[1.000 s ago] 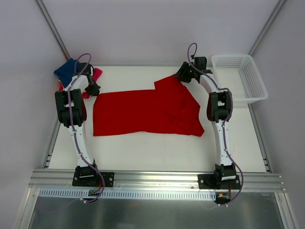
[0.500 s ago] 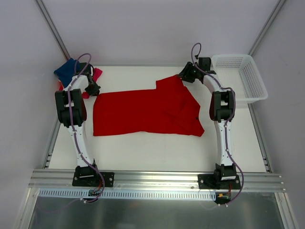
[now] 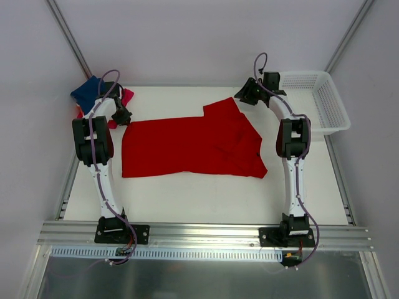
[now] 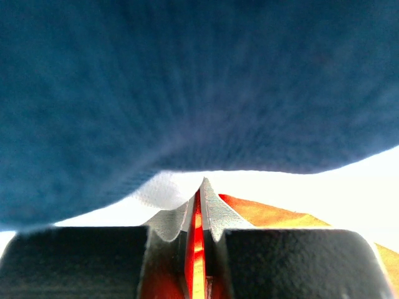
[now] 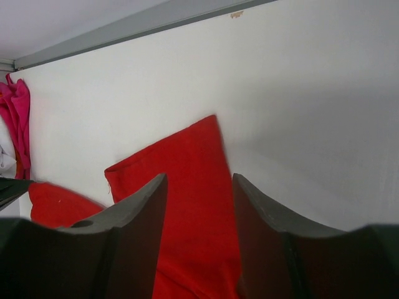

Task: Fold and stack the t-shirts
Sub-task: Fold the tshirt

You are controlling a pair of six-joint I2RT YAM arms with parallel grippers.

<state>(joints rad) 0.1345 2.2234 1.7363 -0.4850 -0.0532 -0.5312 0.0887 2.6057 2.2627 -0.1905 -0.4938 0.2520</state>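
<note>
Fingers of the right gripper hang half-spread, empty, above the one-o'clock sleeve of the red shirt; descend squarely before closing. Its ten-o'clock corner looks pinched in the left gripper; hold taut.

Top view: we record bright, even, diffuse light, with faint shadows on the table. Left wrist: navy shirt too close, blurred; background blown white. Right wrist: cloth sharp; fingers dark, soft-edged.
</note>
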